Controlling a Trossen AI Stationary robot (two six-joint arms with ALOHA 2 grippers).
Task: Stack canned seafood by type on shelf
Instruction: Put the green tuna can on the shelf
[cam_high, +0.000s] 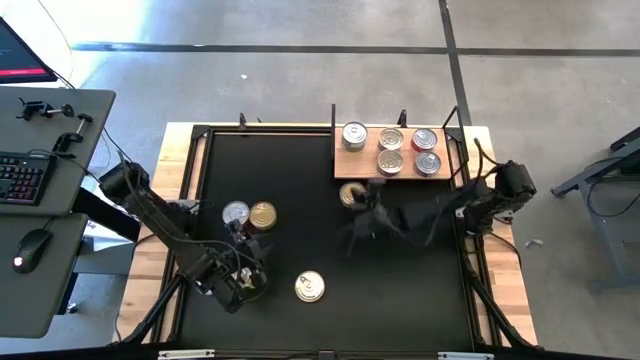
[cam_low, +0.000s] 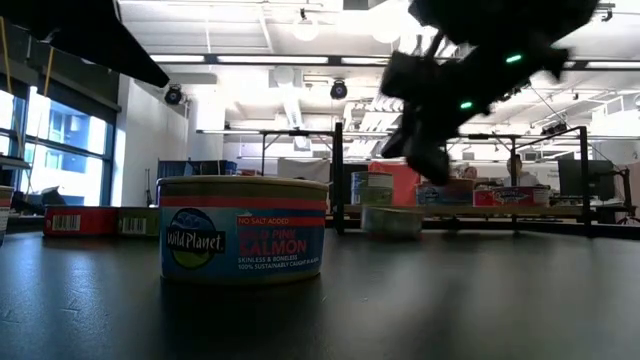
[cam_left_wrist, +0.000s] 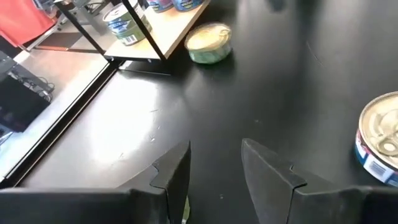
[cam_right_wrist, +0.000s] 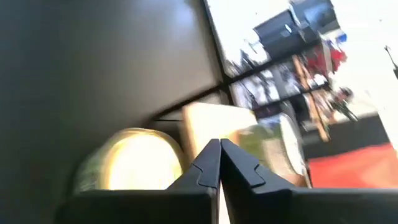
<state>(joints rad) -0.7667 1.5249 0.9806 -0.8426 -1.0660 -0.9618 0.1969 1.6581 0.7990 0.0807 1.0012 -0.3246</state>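
- Canned seafood first: the right gripper (cam_high: 352, 238) hangs over the middle of the table (cam_high: 420, 290), just short of a loose gold-lidded can (cam_high: 351, 193); in its wrist view the fingers (cam_right_wrist: 208, 167) are pressed together with nothing between them, that pale can (cam_right_wrist: 134, 165) close ahead.
- Just past that can sits the shelf (cam_high: 362, 164), a light wooden board at the far right of the table; it carries five tins, one silver lid (cam_high: 354, 134) towards its left end and four more (cam_high: 408, 150) in a tight square beside it.
- Left gripper (cam_high: 243, 281) waits low at the near left of the table; fingers (cam_left_wrist: 177, 174) spread apart, gripping nothing, black surface showing in the gap.
- Just beyond it, two cans stand side by side and touching, a silver lid (cam_high: 235, 213) and a gold lid (cam_high: 263, 214).
- One more tin (cam_high: 310, 288) stands alone near the front edge, right of the left gripper; the low view reads its salmon label (cam_low: 243, 230).
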